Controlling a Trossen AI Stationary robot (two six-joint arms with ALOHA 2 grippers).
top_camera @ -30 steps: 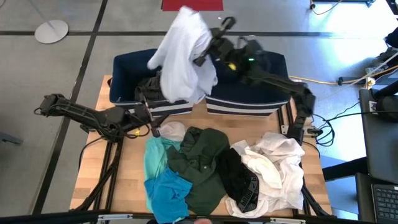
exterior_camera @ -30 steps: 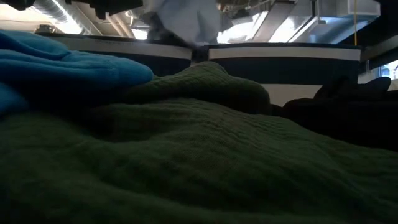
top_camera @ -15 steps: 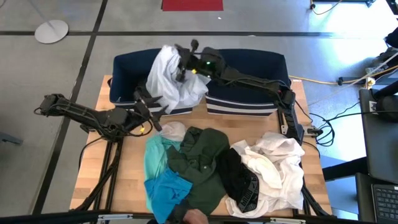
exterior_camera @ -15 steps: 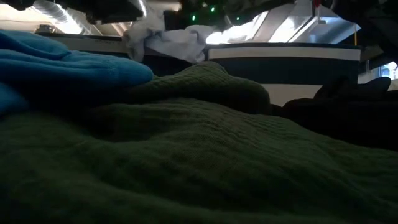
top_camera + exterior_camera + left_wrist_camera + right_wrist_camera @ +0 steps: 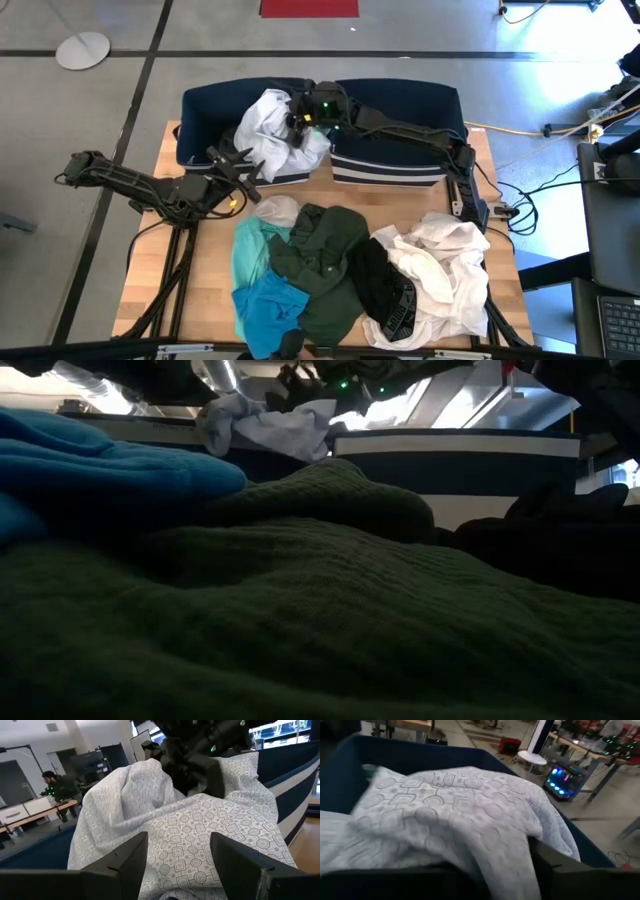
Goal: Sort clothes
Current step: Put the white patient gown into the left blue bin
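Note:
A white patterned garment (image 5: 268,128) lies bunched in the left navy bin (image 5: 205,110) and hangs over its front wall; it also shows in the low view (image 5: 265,425). My right gripper (image 5: 300,110) is down over that bin, opening at the garment's top. My left gripper (image 5: 235,165) is open and empty in front of the bin's front wall; in its wrist view its fingers (image 5: 125,862) stand just short of the garment (image 5: 190,830). The other clothes lie piled on the table's near half. My right gripper is letting go of the white garment at a bunched part at its top (image 5: 200,790), coming from above and from the table's right. The cloth (image 5: 470,815) drapes over the fingers and hides the place of contact. The garment's lower part rests in the bin, slack.
The right navy bin (image 5: 400,135) stands beside the left one at the table's far side. Teal (image 5: 250,255), bright blue (image 5: 265,310), dark green (image 5: 320,260), black (image 5: 385,290) and white (image 5: 440,265) garments cover the near half. A person shows far off (image 5: 57,785).
My right gripper has come down and toward the table's left with the white garment, from high above the bins into the left bin. The garment, which hung spread below the gripper, now lies bunched in the bin and over its front wall.

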